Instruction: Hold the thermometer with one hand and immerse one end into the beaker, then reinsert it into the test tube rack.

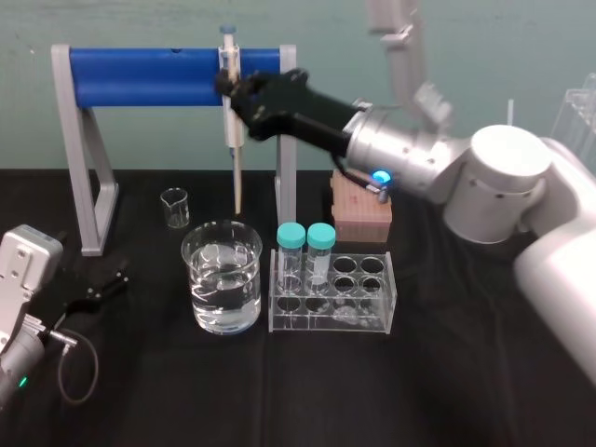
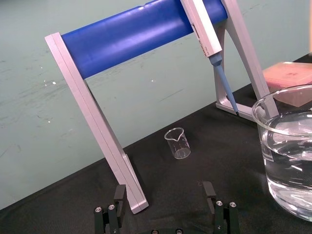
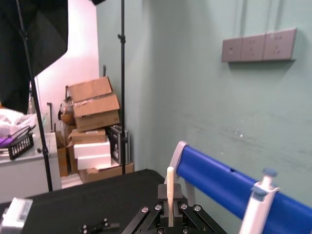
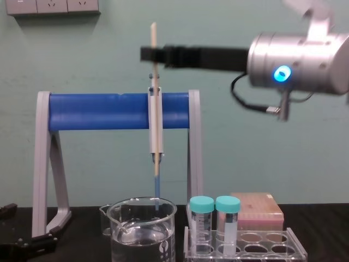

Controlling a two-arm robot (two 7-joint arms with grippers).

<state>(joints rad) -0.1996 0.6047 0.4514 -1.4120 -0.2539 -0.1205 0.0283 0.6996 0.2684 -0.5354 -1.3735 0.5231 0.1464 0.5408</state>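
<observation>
- The thermometer [image 4: 154, 38] is a thin, straight, cream-white rod, standing upright in the air, well up out of the rack [image 1: 382, 279].
- It hangs over the back of the beaker [image 1: 222, 275]. From the chest view its lower end sits above the rim, clear of the water.
- It lines up with the pipette [image 3: 258, 204] hung on the blue bar [image 1: 149, 76], so from the front the two overlap.
- The right gripper [image 1: 229, 88] has it: black fingers pinched tight on the rod's upper part, with a short length poking out above them.
- That arm reaches in level from the right, high over the rack and its two teal-capped tubes [image 1: 291, 237], and a blue ring glows on the silver wrist [image 1: 400, 154].
- The left gripper [image 2: 163, 195] sits low by the table at the left, fingers spread wide, holding nothing.
</observation>
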